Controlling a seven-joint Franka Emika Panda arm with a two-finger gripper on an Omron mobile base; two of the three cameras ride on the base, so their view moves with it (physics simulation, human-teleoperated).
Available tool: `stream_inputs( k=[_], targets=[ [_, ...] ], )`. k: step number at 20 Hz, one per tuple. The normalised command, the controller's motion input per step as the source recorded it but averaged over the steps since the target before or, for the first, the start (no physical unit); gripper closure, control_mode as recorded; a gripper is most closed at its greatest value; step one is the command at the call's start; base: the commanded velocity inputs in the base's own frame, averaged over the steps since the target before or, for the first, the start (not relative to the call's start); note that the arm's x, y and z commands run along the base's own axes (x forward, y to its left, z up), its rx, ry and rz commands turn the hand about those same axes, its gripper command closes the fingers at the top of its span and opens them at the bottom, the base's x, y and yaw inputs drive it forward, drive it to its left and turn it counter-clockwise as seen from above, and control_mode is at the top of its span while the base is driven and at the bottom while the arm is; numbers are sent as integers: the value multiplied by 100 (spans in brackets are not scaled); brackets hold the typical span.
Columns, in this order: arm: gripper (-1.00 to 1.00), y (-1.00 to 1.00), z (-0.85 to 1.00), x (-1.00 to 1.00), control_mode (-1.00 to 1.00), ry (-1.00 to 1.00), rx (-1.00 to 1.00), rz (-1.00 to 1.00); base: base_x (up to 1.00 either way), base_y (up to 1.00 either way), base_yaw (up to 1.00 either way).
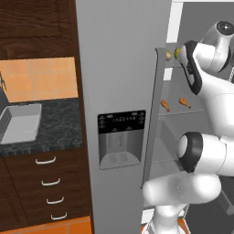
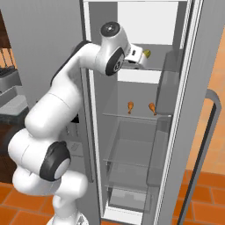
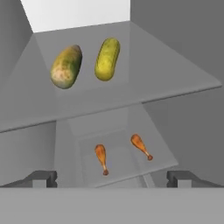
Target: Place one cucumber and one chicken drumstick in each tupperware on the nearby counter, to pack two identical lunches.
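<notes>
Ahead of end effector (image 3: 112, 177): cucumbers (image 3: 107, 59)

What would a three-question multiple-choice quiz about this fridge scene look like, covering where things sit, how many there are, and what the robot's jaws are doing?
1. Where do the two chicken drumsticks lie?
A. on a fridge shelf below the cucumbers
B. in the tupperware
C. on the floor

2. How many cucumbers are on the upper fridge shelf?
A. one
B. two
C. four

3. How do the jaws stand?
A. shut on a cucumber
B. shut on a drumstick
C. open, holding nothing

Answers:
1 A: in the hand view one drumstick and the other drumstick rest on the glass shelf under the cucumbers.
2 B: a mottled cucumber and a yellower cucumber lie side by side.
3 C: the gripper has its finger tips wide apart with nothing between them, and the tupperware on the counter is empty.
</notes>
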Motion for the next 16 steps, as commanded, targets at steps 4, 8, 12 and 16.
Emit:
stream_inputs(
  k=[4, 8, 12, 16],
  targets=[
    [-100, -22, 5, 52, -100, 1, 2, 1, 0, 0, 0],
    [-100, -4, 0, 61, -100, 6, 0, 0, 0, 0, 0],
    [-100, -10, 0, 64, -100, 3, 1, 1, 0, 0, 0],
    [-100, -20, 0, 61, -100, 0, 2, 5, 0, 0, 0]
  ],
)
